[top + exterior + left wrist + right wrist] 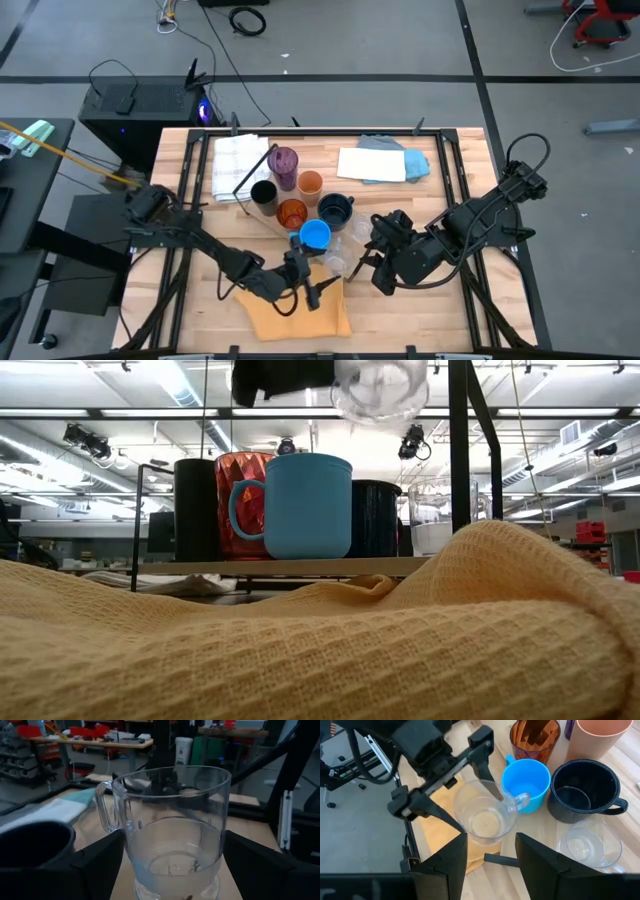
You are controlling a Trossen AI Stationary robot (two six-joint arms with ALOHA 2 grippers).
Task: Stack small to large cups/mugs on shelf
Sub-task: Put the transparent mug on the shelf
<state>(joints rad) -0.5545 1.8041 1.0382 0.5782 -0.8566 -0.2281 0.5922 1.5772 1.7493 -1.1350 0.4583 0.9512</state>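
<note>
Clear glass mug [487, 817], smooth-walled with a loop handle, hangs above the yellow waffle-weave cloth [298, 312] at the table's near edge, pinched between the left gripper [470, 802] fingers, one inside the rim and one outside; just beside it stands the bright blue mug [315, 235], and beyond that the faceted amber ribbed cup [291, 212], the black cup [263, 192], the navy mug [335, 208], the light orange cup [310, 182] and the purple tumbler [285, 160], crowded on the light-wood shelf [290, 567]; a second clear glass [590, 845] stands near the navy mug; the right gripper [368, 262] hovers near, fingers part open and empty; folded cloths [383, 163] lie at the far side.
</note>
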